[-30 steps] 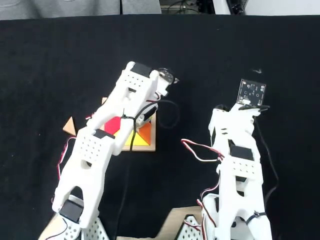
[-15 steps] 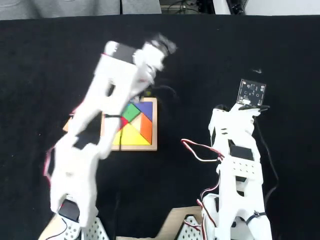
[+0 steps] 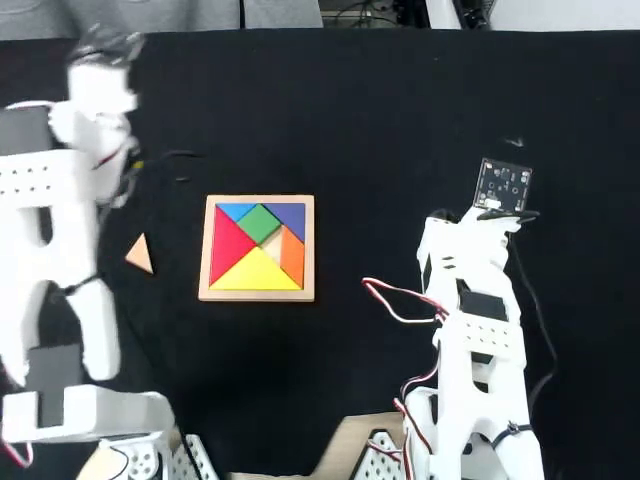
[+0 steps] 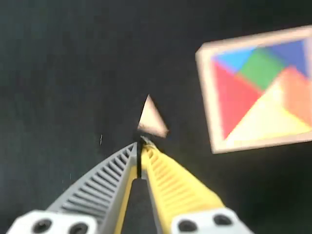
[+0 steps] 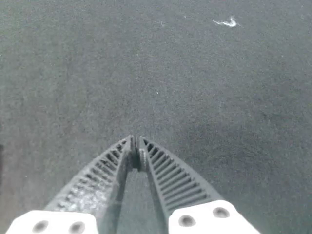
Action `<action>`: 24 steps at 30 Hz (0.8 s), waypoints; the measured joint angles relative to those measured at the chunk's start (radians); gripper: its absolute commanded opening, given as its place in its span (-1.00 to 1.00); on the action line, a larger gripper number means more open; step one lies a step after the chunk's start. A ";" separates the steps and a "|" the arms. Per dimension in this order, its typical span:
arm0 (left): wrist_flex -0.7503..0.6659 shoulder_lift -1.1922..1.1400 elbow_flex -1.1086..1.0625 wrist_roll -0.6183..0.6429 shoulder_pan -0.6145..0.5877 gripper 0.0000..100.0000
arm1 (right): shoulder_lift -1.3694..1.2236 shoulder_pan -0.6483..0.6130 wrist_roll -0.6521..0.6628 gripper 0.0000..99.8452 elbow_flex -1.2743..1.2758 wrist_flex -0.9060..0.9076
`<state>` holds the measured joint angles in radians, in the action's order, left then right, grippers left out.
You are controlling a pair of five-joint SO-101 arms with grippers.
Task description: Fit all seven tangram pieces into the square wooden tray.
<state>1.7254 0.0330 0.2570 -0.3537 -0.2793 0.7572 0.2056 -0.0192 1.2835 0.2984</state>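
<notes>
The square wooden tray [image 3: 207,290] lies at mid-table and holds blue, green, purple, red, yellow and orange pieces, with a small bare patch near its middle. One pale orange triangle [image 3: 140,254] rests on the black cloth to the tray's left. The left arm [image 3: 45,230] stands raised at the far left edge. In the left wrist view, my left gripper [image 4: 140,144] is shut and empty, its tips just short of the triangle [image 4: 152,119], with the tray [image 4: 208,105] off to the side. My right gripper [image 5: 135,147] is shut over bare cloth.
The right arm [image 3: 475,300] stands at the right, well apart from the tray, its camera board [image 3: 503,185] on top. A speck of white lint [image 5: 225,22] lies on the cloth beyond the right gripper. Black cloth covers the table.
The left arm has swung from above the tray out to the far left, uncovering the tray and its pieces. The right arm has stayed still.
</notes>
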 measured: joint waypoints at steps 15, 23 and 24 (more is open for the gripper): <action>-0.655 -0.025 -0.666 0.269 -0.157 -0.56 | 0.000 -0.028 0.000 -0.97 0.000 0.000; -0.827 -0.029 -0.784 0.347 -0.091 -0.43 | 0.000 -0.028 0.000 -0.97 0.000 0.000; -0.825 -0.040 -0.783 0.347 -0.089 -0.43 | 0.000 -0.028 0.000 -0.97 0.000 0.000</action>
<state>0.8999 -0.0069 -0.5255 -0.0069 -0.3682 0.7572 0.1780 -0.0192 1.2835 0.2984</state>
